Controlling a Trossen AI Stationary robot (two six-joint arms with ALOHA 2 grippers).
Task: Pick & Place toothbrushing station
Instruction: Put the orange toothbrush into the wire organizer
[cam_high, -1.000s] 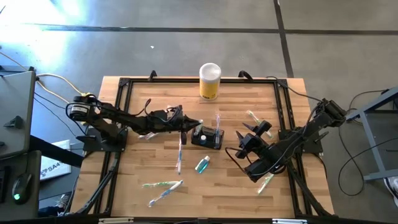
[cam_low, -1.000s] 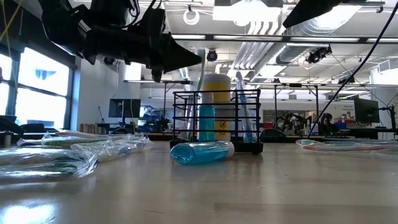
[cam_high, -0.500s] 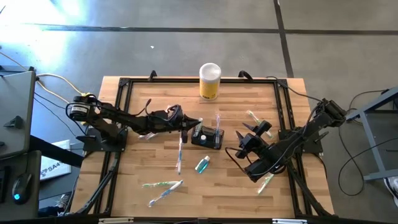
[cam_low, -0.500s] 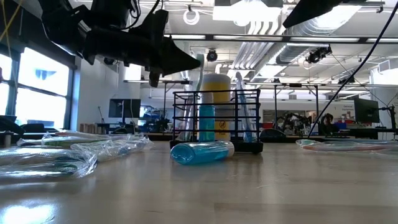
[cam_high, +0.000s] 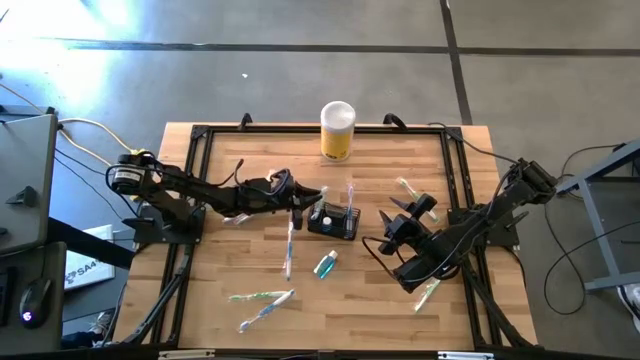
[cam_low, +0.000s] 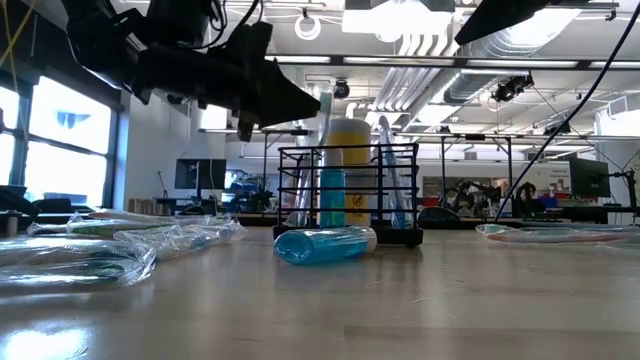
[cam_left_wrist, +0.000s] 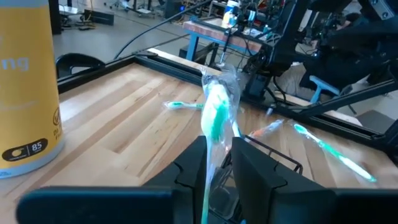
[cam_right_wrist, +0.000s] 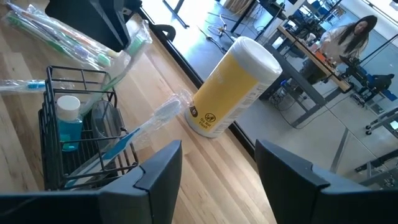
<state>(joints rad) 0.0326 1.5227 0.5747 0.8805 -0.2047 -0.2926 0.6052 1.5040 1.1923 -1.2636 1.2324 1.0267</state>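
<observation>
The black wire caddy (cam_high: 333, 221) stands on its base at the table's middle; it also shows in the low view (cam_low: 348, 190) and the right wrist view (cam_right_wrist: 74, 140). In it stand a blue bottle (cam_right_wrist: 68, 121) and a wrapped blue toothbrush (cam_right_wrist: 134, 134) that leans on the rim. My left gripper (cam_high: 312, 195) is just left of the caddy and above it, opening around a wrapped green toothbrush (cam_left_wrist: 215, 121). My right gripper (cam_high: 380, 232) is open and empty, right of the caddy. My left gripper is letting go of the wrapped green toothbrush between its two fingers (cam_left_wrist: 189, 171), on the stretch just below the head (cam_left_wrist: 211, 155). The fingers come about level from the table's left. The head sticks up above the fingertips. The brush stands in the caddy.
A yellow cylinder with a white lid (cam_high: 338, 130) stands at the far edge. A small blue bottle (cam_high: 325, 264) lies near the caddy. Wrapped toothbrushes lie at the left (cam_high: 290, 245), front left (cam_high: 260, 298) and right (cam_high: 405, 187). A person (cam_right_wrist: 348, 34) sits beyond the table.
My left gripper has started to open around the wrapped toothbrush, still above and beside the caddy.
</observation>
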